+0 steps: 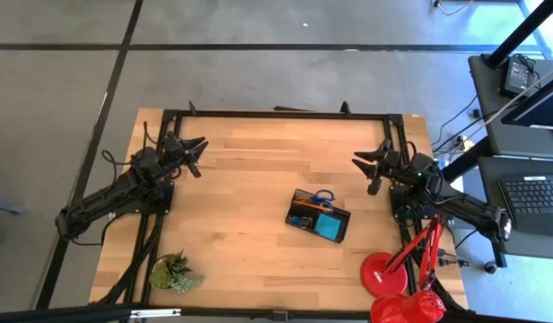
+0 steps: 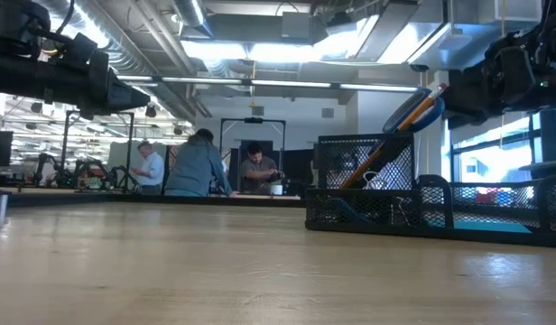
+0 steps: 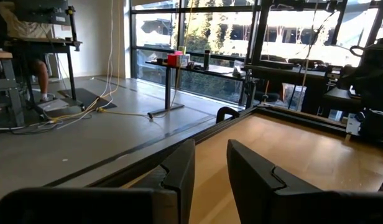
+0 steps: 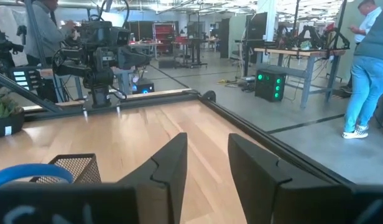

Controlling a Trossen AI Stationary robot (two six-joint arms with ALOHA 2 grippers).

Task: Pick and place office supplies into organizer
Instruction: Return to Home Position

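Left claw (image 1: 195, 154): upper left of the high view, over the left part of the worktop (image 1: 250, 170). Fingers apart, nothing between them.
Right claw (image 1: 370, 167): right of centre in the high view, near the worktop's right edge. Fingers apart, empty.
Organizer (image 1: 297, 208): black tray standing on the worktop, right of centre and low in the high view. It is nearer the right claw and apart from both.
Scissors (image 1: 324, 196): blue handles lie inside the organizer at its upper end.
Note pad (image 1: 329, 225): blue square, inside the organizer's lower right part.
Pencils (image 2: 391, 149): orange, leaning up out of the mesh compartment in the low view.
Lamp (image 1: 398, 278): red, lower right corner.
Plant (image 1: 175, 272): green, lower left corner.
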